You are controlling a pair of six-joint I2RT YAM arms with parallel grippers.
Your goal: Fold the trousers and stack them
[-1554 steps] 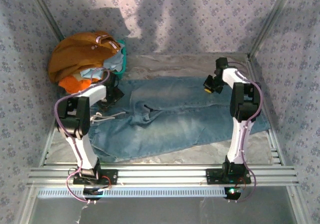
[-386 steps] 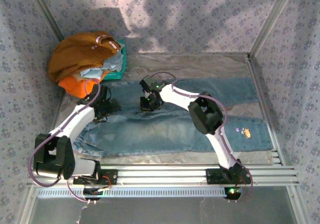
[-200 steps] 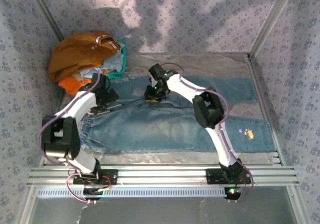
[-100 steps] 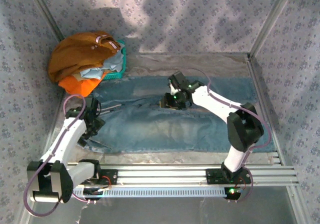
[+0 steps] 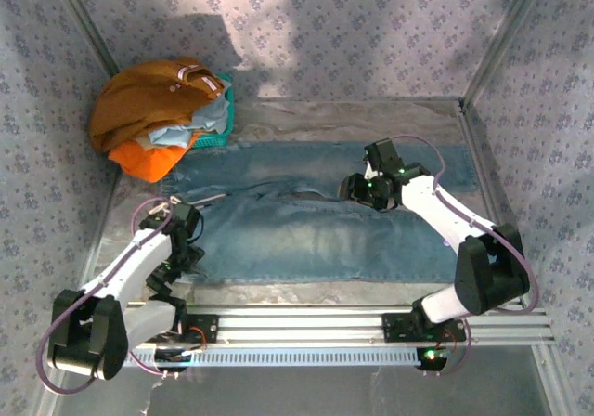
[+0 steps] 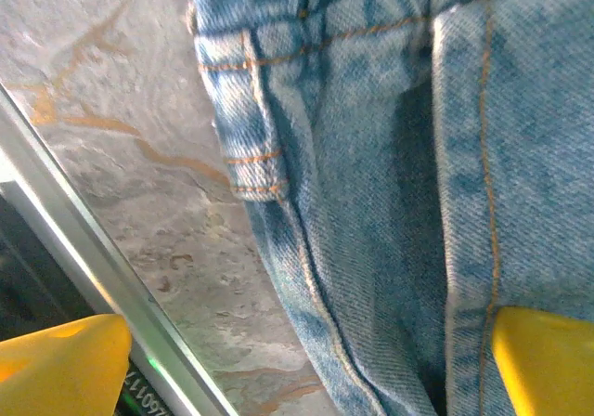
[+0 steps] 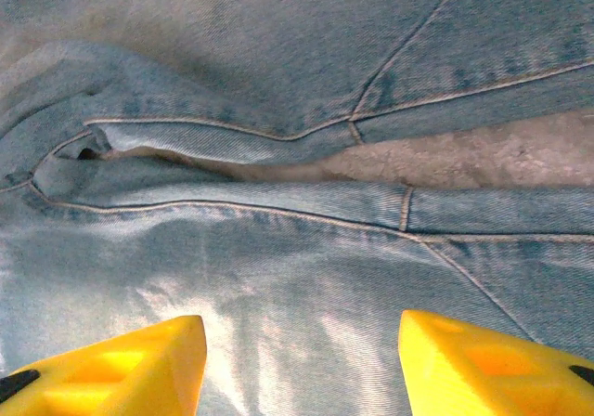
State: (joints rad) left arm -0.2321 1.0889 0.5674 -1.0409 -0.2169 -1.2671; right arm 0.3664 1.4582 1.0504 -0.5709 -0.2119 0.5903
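Two sets of fingers, both mine, hang over the trousers (image 5: 316,235), which lie flat along the surface (image 5: 325,119) with the waistband at the left end and the legs running off to the right. My left fingers (image 5: 174,263) stand wide apart above the near-left corner of the trousers. One tip is over the denim beside the belt loop (image 6: 251,147), the other is out past the edge by the metal rail (image 6: 83,249), and nothing sits between them. My right fingers (image 5: 356,188) are parted too and grip nothing, above the seam where the trousers' legs meet. Beyond the trousers' far-left corner a mustard-brown garment (image 5: 139,105) is heaped over an orange cloth (image 5: 148,161).
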